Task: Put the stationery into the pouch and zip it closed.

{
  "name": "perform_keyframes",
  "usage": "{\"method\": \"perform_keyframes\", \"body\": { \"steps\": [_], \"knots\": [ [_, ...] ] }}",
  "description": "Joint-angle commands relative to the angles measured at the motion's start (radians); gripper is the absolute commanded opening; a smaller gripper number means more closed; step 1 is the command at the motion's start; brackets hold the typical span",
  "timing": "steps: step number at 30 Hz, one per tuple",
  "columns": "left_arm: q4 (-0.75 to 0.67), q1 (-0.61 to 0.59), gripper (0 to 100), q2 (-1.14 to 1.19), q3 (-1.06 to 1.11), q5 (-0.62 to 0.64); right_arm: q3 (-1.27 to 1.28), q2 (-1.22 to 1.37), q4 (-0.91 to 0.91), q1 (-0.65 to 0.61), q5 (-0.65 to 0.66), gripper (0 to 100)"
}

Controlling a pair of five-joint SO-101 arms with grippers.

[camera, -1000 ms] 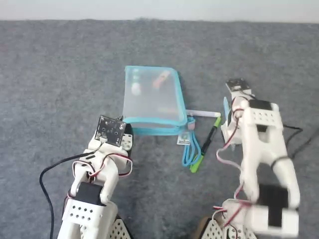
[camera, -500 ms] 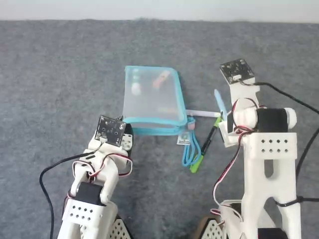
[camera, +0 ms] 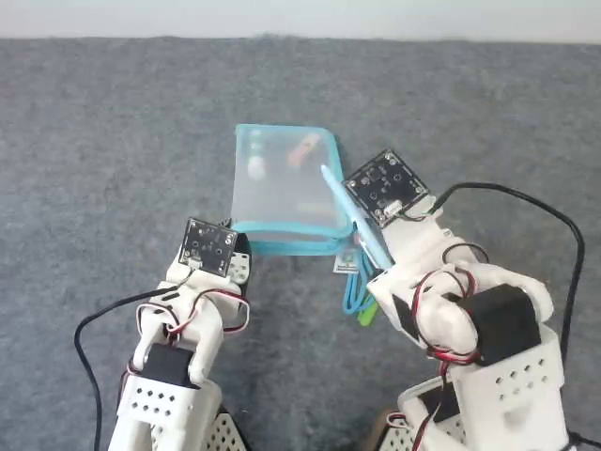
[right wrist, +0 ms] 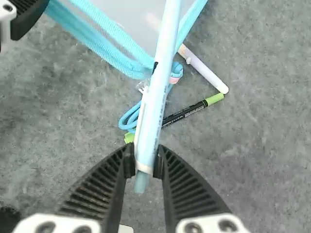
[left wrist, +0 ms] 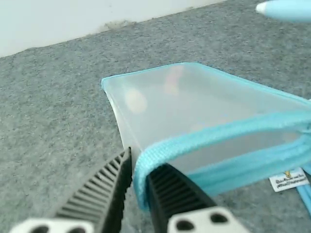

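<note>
The translucent pouch with light-blue trim lies on the grey carpet, holding a white item and an orange item. My left gripper is shut on the pouch's zipper edge at its near corner. My right gripper is shut on a light-blue pen. The pen slants over the pouch's right side, its tip above the open edge. Beneath it on the carpet lie a black-and-green pen and a white pen.
The pouch's blue wrist strap and a small tag lie beside the opening, under my right arm. The green pen's end pokes out by the strap. Grey carpet stretches open around and behind the pouch.
My right arm has swung left from beside the loose pens, carrying the light-blue pen over the pouch's right edge. The left arm and the pouch have stayed put.
</note>
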Motion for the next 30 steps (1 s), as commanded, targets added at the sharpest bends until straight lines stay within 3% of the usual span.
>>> {"method": "perform_keyframes", "body": {
  "steps": [1,6,18,25,30],
  "knots": [
    [-0.017,-0.005,1,-0.002,-0.012,-0.002,0.0,-0.018,0.005,-0.105,0.021,0.7],
    [-0.014,-0.005,1,-0.002,-0.012,-0.002,0.054,-0.027,0.033,-0.317,0.06,0.7],
    [-0.014,-0.005,1,-0.002,-0.012,-0.002,0.141,-0.03,0.058,-0.254,0.075,0.7],
    [-0.017,-0.002,1,-0.002,-0.012,-0.002,0.184,-0.03,0.058,-0.088,0.155,0.7],
    [-0.017,-0.003,1,-0.002,-0.012,-0.002,0.224,-0.03,0.058,-0.076,0.184,0.7]
  ]
}}
